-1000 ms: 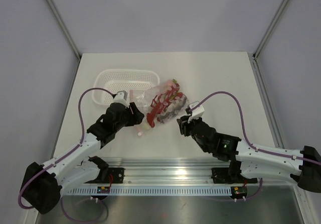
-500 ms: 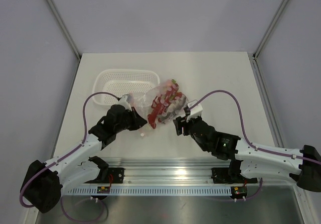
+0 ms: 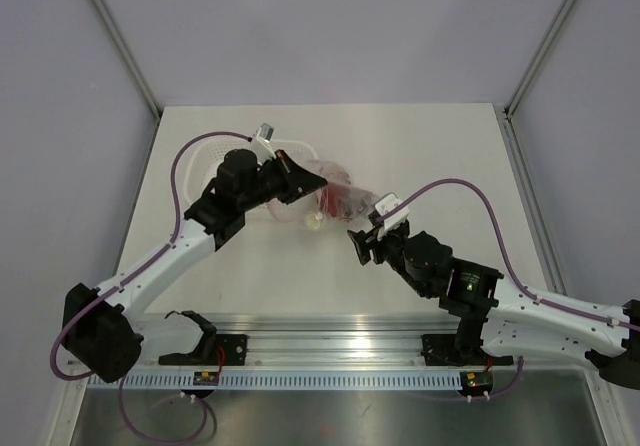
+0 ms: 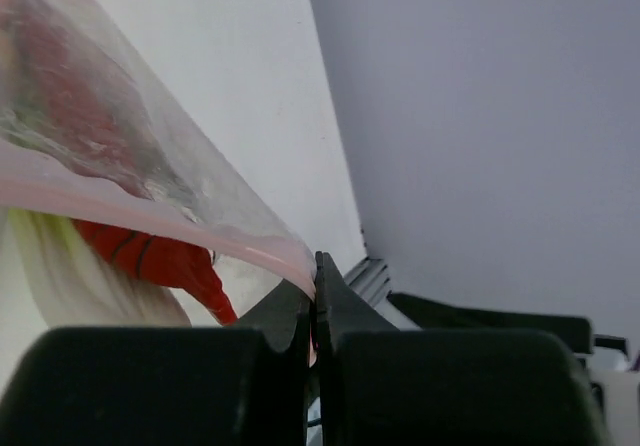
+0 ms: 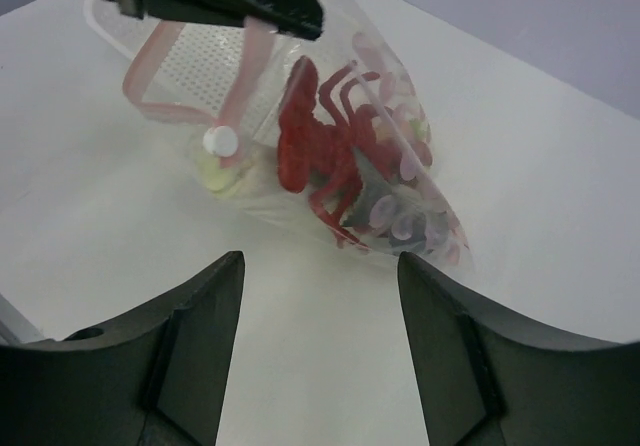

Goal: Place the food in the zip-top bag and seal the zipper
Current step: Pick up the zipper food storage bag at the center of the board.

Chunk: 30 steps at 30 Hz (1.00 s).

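Left jaws are shut tight on the zipper [image 4: 200, 228] end, holding the zip-top bag [image 3: 340, 194] up by its mouth in the middle of the overhead frame, just right of the white basket [image 5: 195, 56]. Probably so the food sags away from the mouth and the strip hangs free for pressing. The bag's belly rests on the bench [image 3: 440, 156]. Red lobster [image 5: 315, 151] and pink round pieces [image 5: 400, 221] are inside. A pale round piece [image 5: 220, 142] sits low near the strip; can't tell if in or out. Left arm is stretched forward, wrist raised, pointing right. Right jaws are open and empty at lower centre-right, aimed at the bag, apart from it.
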Motion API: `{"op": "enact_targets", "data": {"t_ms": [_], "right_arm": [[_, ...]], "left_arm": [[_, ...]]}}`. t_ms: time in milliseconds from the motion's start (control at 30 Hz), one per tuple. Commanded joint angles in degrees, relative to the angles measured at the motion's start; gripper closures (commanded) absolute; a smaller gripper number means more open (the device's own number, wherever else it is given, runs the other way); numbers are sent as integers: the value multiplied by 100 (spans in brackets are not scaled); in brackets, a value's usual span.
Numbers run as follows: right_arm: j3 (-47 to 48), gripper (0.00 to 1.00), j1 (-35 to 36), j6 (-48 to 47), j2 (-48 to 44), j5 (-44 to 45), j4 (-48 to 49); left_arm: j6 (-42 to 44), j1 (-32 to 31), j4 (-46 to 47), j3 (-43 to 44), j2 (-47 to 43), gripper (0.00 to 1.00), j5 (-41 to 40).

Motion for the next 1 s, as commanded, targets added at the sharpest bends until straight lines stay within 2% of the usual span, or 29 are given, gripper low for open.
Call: {"op": "enact_targets", "data": {"t_ms": [0, 167, 333, 467, 667, 967], "right_arm": [[153, 31, -29, -878, -83, -392, 175], [-67, 32, -38, -1739, 39, -753, 649], [-85, 33, -38, -2345, 706, -516, 1220], [-67, 36, -29, -2504, 1120, -454, 1590], [-348, 44, -55, -2839, 1420, -85, 2785], [-199, 53, -310, -2672, 1710, -339, 3049]], "left_arm": [[-786, 15, 596, 736, 451, 100, 257], [-1173, 15, 877, 1064, 926, 100, 327], [-1262, 15, 948, 1135, 1067, 100, 371], [-1280, 15, 939, 1135, 1059, 100, 397], [-1236, 15, 930, 1091, 962, 100, 397], [-1253, 15, 957, 1012, 909, 100, 450]]}}
